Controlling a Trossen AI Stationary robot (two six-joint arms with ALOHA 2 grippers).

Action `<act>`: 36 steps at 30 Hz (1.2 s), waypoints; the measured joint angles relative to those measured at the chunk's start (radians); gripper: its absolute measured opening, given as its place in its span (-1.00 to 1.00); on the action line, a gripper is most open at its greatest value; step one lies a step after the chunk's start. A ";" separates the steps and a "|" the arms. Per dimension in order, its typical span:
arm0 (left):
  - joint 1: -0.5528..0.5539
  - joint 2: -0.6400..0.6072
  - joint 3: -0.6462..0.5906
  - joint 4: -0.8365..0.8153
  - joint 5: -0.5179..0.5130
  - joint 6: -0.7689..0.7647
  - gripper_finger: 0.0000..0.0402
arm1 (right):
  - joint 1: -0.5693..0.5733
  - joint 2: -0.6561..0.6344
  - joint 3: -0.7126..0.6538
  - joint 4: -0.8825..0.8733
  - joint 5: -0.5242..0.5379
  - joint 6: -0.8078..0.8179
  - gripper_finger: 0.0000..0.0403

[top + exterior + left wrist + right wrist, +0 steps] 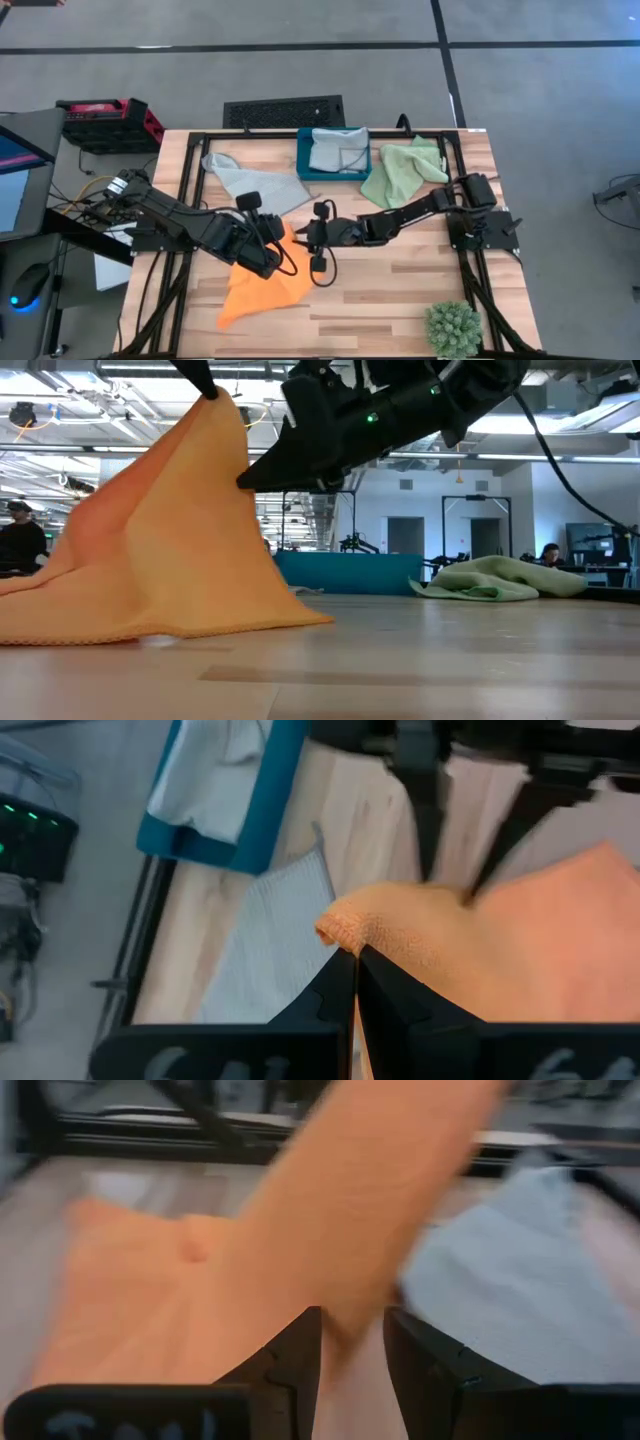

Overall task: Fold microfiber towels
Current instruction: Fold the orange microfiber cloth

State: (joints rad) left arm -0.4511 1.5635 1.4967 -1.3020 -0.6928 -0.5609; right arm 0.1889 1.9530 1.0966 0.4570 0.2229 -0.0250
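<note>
The left gripper (355, 965) pinches the orange towel's (262, 285) corner, lifting it mid-surface; the right gripper (352, 1345) is narrowly parted around the raised fold.

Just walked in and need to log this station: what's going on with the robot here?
It's folding towels. The left gripper is shut on a corner of the orange towel, lifting it off the table. The right gripper is open right beside the raised cloth. A blue-grey towel and a green towel lie loose; another blue-grey one sits in the teal box.
</note>
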 joint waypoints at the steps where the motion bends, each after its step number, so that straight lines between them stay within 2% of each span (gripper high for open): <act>1: 0.000 0.000 0.000 0.003 -0.010 0.007 -1.00 | -0.004 0.000 0.000 0.000 -0.033 0.000 -0.34; 8: 0.000 0.000 0.000 0.011 -0.055 0.027 -1.00 | -0.009 0.000 0.000 -0.031 -0.147 -0.006 -0.37; 13: 0.000 0.000 0.000 0.008 -0.100 0.021 -1.00 | 0.011 0.000 -0.001 -0.116 -0.197 0.002 -0.37; 22: 0.000 0.000 0.000 0.006 -0.135 0.017 -1.00 | 0.054 0.000 -0.002 -0.280 -0.202 0.059 -0.37; 36: 0.000 0.000 0.000 0.007 -0.144 -0.010 -1.00 | 0.093 0.000 -0.002 -0.372 -0.202 0.112 -0.37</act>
State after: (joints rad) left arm -0.4511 1.5635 1.4967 -1.2953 -0.8364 -0.5709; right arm 0.2817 1.9526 1.0943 0.0853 0.0212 0.0868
